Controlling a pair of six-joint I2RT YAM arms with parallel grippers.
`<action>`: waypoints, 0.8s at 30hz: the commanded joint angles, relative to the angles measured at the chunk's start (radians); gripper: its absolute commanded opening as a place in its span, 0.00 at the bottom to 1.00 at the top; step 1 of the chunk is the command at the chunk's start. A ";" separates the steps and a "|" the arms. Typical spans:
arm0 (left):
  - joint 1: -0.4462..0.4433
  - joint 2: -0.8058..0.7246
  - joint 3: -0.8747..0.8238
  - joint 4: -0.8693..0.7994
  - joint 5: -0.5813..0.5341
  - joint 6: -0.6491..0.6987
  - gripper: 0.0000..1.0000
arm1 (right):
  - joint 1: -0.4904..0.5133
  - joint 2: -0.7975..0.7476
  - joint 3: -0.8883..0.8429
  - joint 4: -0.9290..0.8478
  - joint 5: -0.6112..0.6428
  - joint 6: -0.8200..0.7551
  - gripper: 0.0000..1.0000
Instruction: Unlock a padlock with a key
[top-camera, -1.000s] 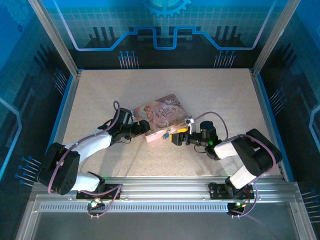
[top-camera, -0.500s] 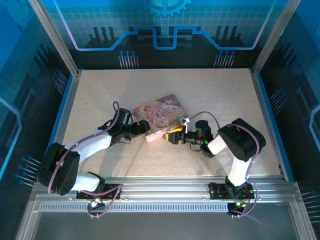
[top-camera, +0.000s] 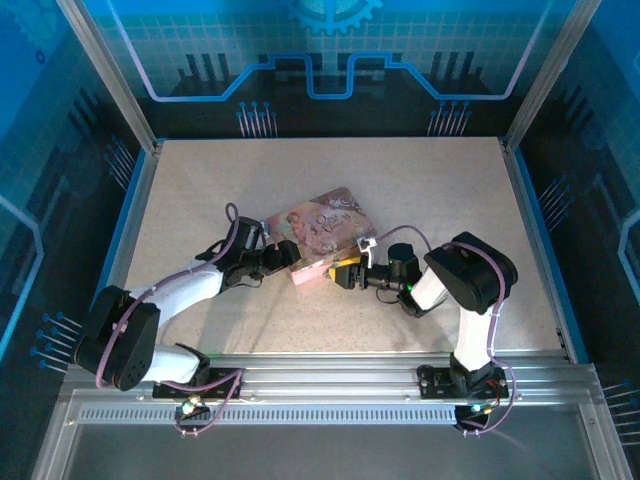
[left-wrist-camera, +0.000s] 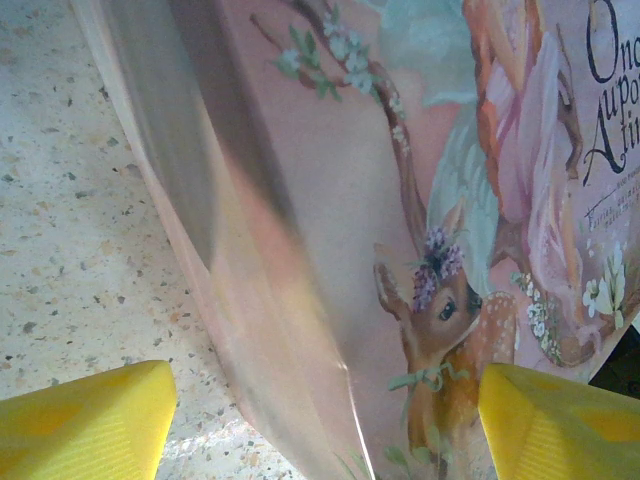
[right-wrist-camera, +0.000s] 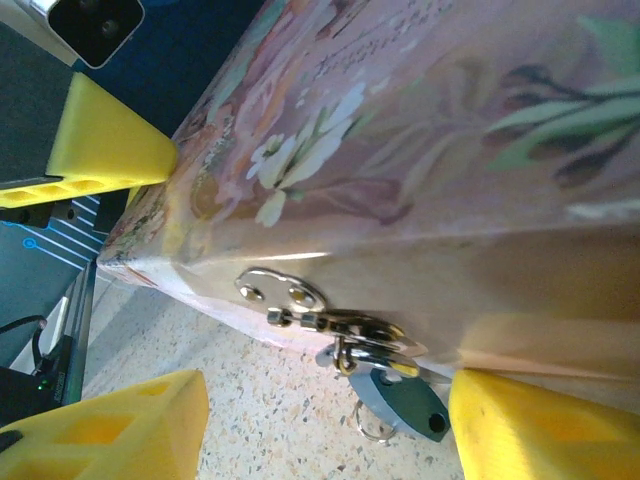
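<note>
While the padlock (right-wrist-camera: 398, 395) hangs from the box (right-wrist-camera: 450, 150), right jaws gape.

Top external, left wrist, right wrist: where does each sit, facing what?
Top external: above and behind, looking down on table, both arms, pink box.
Left wrist: on left tool, facing box's illustrated lid; yellow fingers show.
Right wrist: on right tool, facing box's hasp and padlock; yellow fingers show.
All three share the pink box.

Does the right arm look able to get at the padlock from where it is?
Probably yes: the padlock hangs uncovered on the side of the pink box, between the open jaws of the right gripper.
</note>
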 joint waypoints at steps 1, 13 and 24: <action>-0.011 0.012 -0.033 -0.035 0.004 -0.019 0.80 | 0.018 0.010 0.005 0.102 -0.023 -0.013 0.65; -0.012 0.008 -0.044 -0.025 0.003 -0.027 0.80 | 0.026 0.005 0.003 0.107 -0.044 -0.024 0.55; -0.016 0.007 -0.047 -0.020 0.002 -0.033 0.80 | 0.034 -0.005 -0.005 0.141 -0.071 -0.044 0.48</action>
